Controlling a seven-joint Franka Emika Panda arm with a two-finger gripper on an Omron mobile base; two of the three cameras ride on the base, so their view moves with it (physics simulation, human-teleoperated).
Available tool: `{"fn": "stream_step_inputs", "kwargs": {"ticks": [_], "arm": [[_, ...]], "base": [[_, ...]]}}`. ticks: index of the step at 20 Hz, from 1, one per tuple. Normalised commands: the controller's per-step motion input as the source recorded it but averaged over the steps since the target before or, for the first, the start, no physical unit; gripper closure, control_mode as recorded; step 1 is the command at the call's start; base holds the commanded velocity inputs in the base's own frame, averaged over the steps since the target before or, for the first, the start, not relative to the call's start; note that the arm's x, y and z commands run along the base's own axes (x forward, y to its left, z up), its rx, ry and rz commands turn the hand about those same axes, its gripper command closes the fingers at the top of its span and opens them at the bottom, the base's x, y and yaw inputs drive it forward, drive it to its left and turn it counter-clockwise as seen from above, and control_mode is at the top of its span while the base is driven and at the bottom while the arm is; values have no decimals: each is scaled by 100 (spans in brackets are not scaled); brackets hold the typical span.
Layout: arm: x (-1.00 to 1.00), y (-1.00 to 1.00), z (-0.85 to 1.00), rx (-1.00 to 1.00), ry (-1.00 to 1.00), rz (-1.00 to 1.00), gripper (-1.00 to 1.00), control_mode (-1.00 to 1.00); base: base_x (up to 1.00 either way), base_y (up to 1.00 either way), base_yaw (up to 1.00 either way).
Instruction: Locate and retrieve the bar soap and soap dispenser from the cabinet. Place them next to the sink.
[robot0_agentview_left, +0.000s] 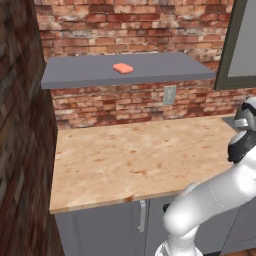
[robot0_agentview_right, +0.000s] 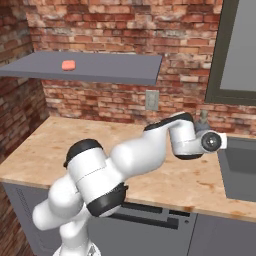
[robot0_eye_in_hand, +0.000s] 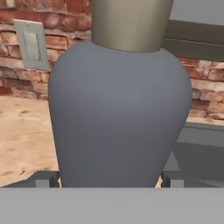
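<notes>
Gripper: two-finger claw on the white arm (robot0_eye_in_hand: 109, 178), its dark tips low at either flank of the bottle; whether the pads press it or stand just clear cannot be told.
Soap dispenser: dark grey rounded bottle with a tan neck (robot0_eye_in_hand: 118, 109), right before the hand camera, between the fingers; in the right base view its pump top shows just above the wrist (robot0_agentview_right: 204, 117).
Worktop: pale speckled wooden counter (robot0_agentview_left: 135, 160), beneath the arm.
Sink: dark grey basin set into the counter (robot0_agentview_right: 240, 170), just beside the hand.
Wall plate: light grey outlet cover (robot0_agentview_left: 169, 95) on the red brick wall, behind the counter.
Bar soap: small salmon-pink rounded bar (robot0_agentview_left: 123, 68), lying flat on the shelf, well apart from the hand.
Cabinet: wide flat grey shelf panel (robot0_agentview_left: 75, 75), wall-mounted above the counter.
Step in hand, as judged: setting the dispenser down beside the sink.
Next move, as judged: lower it upright onto the wood, let go, then reach up to the shelf for the bar.
</notes>
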Motion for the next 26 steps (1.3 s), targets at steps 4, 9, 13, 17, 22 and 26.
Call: {"fn": "stream_step_inputs", "kwargs": {"ticks": [4,9,13,17,22,26], "arm": [[27,-5,-40,-5,10,8,100,-100],[29,-20,-33,-1,5,7,100,-100],[30,-34,-38,0,4,7,100,-100],[25,-27,-44,5,0,7,100,-100],[20,-24,-46,8,1,5,100,-100],[21,-25,-40,8,1,3,100,-100]], "base": [[0,0,0],[0,0,0],[0,0,0],[0,0,0],[0,0,0],[0,0,0]]}}
